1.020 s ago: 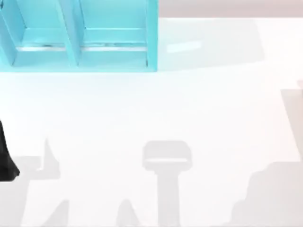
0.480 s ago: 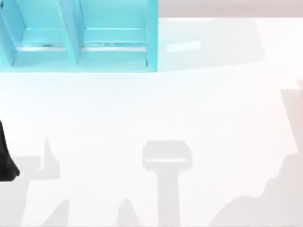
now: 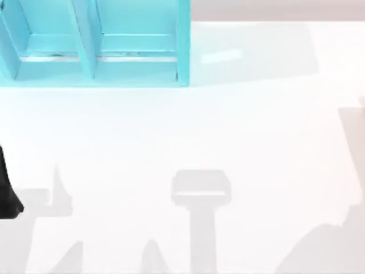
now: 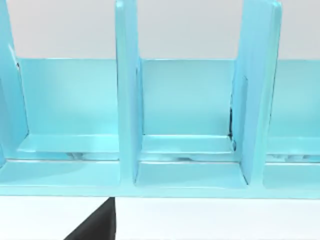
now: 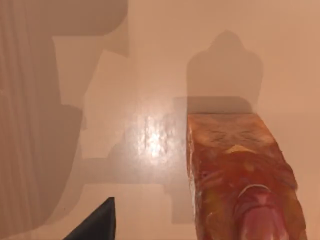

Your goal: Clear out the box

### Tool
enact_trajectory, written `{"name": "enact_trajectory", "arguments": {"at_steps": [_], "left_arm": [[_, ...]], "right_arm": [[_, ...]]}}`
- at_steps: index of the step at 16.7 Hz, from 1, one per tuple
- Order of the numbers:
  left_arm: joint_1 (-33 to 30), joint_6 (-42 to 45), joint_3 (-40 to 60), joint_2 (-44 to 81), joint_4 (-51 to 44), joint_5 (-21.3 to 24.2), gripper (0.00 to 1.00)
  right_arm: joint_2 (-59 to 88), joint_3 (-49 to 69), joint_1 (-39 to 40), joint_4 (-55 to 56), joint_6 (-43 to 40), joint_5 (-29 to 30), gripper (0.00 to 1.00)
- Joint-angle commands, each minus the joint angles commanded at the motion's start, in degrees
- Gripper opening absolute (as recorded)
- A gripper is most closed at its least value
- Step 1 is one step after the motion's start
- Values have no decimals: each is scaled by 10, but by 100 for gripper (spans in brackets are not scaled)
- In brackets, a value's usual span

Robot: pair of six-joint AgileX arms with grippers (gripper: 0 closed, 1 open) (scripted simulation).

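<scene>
A turquoise divided box [image 3: 97, 43] stands at the far left of the white bench [image 3: 228, 131], its compartments showing only bare blue floors and partition walls in the left wrist view. In the right wrist view a reddish-orange printed carton [image 5: 240, 175] lies over the bench just beside a dark finger [image 5: 97, 225]. Whether either end effector is open or closed cannot be told.

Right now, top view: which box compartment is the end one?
The right compartment: its right side is the box's outer wall, with table beyond. The left compartment has a divider there instead.
</scene>
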Motion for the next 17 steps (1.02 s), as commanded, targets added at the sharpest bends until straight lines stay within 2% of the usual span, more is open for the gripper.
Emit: {"name": "enact_trajectory", "arguments": {"at_steps": [7,13,17], "left_arm": [[0,0,0,0,0,0,100],[0,0,0,0,0,0,100],[0,0,0,0,0,0,100]], "right_arm": [[28,-88,-3,116,-3,-1,100],[34,-100,-3,134,-2,-1,100],[34,-100,-3,134,-2,-1,70]]}}
